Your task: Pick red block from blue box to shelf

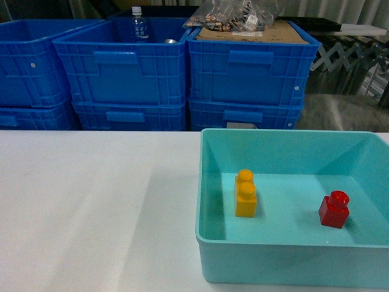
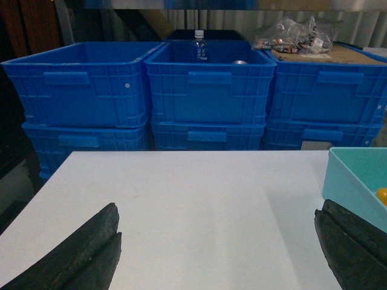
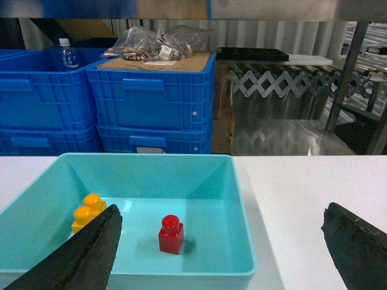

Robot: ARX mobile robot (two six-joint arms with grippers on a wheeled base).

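The red block [image 1: 334, 210] [image 3: 171, 234] stands upright on the floor of the blue box [image 1: 285, 131] [image 3: 151, 158], in its right half, apart from the walls. My right gripper [image 3: 221, 241] is open and wide, held back from the near rim of the box, with the block between and ahead of its fingers [image 3: 91, 254]. Over bare white table to the left of the box, my left gripper [image 2: 217, 241] is open and holds nothing. Neither gripper shows in the head view. Steel posts of a rack [image 3: 349, 72], seemingly the shelf, rise beyond the table at far right.
A yellow-orange two-stud brick [image 1: 245, 193] [image 3: 89, 209] stands in the left half of the box. Stacked dark blue crates [image 1: 127, 73] [image 2: 208, 90] line the table's far edge; one holds a bottle [image 1: 138, 25], another cardboard and bags [image 1: 243, 21]. A corner of the box [image 2: 354, 181] shows by my left gripper.
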